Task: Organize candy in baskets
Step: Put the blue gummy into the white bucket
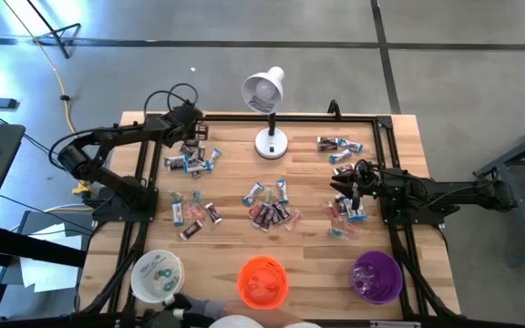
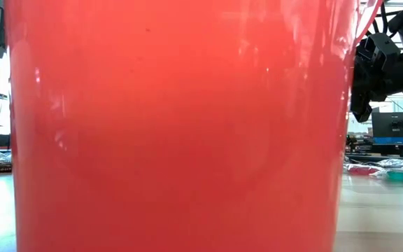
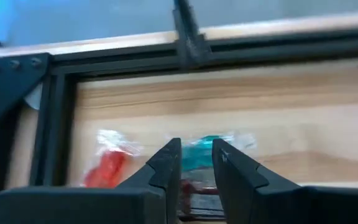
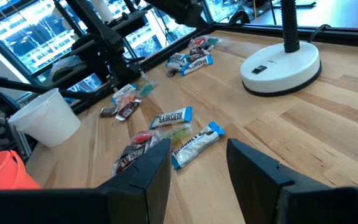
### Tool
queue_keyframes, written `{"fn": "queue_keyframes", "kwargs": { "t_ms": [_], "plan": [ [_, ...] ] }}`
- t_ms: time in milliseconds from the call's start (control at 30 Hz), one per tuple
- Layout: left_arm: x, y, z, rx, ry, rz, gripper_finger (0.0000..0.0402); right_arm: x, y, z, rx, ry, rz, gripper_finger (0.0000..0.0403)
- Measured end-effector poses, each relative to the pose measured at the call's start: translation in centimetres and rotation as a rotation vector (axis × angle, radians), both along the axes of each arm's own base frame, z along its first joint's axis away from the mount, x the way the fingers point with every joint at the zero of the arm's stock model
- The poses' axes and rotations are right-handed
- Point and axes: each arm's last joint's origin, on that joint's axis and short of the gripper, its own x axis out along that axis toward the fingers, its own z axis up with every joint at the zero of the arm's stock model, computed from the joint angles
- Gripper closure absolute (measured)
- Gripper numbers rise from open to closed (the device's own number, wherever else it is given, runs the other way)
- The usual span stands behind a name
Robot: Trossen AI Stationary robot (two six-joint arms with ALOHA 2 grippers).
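Note:
Wrapped candy lies in loose groups on the wooden table: far left [image 1: 192, 160], left [image 1: 194, 215], middle [image 1: 270, 206], far right [image 1: 338, 146] and right [image 1: 346, 211]. The white basket [image 1: 146, 284], orange basket [image 1: 262, 281] and purple basket [image 1: 376, 276] stand along the near edge. The orange basket [image 2: 180, 126] fills the low view. My left gripper [image 1: 192, 132] hangs over the far-left group and is part open with nothing between its fingers. My right gripper [image 1: 352, 189] stands open above the right group with nothing between its fingers [image 4: 148, 165]. A dark red candy [image 3: 196, 188] lies on the table beyond the gap between my left gripper's two fingers. The fingers slant down toward the table's far edge. The candy's ends are hidden by the fingers.
A white desk lamp [image 1: 267, 109] stands at the far middle, its round base [image 4: 279, 67] on the wood. A black frame [image 3: 185, 46] runs along the table's edges. A teal candy [image 3: 201, 152] and a red one [image 3: 107, 168] lie below the left fingertips.

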Motion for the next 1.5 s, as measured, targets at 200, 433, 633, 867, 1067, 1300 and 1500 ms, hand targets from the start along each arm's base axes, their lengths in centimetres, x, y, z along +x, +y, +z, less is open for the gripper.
{"fn": "queue_keyframes", "kwargs": {
  "t_ms": [200, 433, 633, 867, 1067, 1300, 1500],
  "plan": [
    [-0.5, 0.9, -1.6, -0.088, 0.053, -0.076, 0.0322, 0.0, 0.0, 0.0, -0.001, 0.000, -0.002, 0.0251],
    [-0.1, 1.3, -1.6, -0.098, 0.057, -0.021, 0.0323, 0.0, 0.0, 0.0, -0.001, 0.000, -0.002, 0.0251],
    [-0.2, 1.4, -1.5, -0.092, 0.066, -0.004, 0.0323, 0.0, 0.0, 0.0, -0.001, 0.000, -0.002, 0.0251],
    [-0.1, 1.3, -1.6, -0.110, 0.068, -0.050, 0.0323, 0.0, 0.0, 0.0, 0.000, 0.000, 0.000, 0.0251],
    [0.0, 1.4, -1.5, -0.134, 0.053, -0.080, 0.0305, 0.0, 0.0, 0.0, 0.000, 0.000, 0.001, 0.0251],
    [-0.1, 2.1, -0.7, -0.146, 0.015, -0.079, 0.0266, 0.0, 0.0, 0.0, 0.000, 0.000, 0.001, 0.0251],
    [0.0, 2.3, -1.4, -0.205, -0.033, -0.089, 0.0263, 0.0, 0.0, 0.0, 0.000, 0.000, 0.000, 0.0251]
  ]
}}
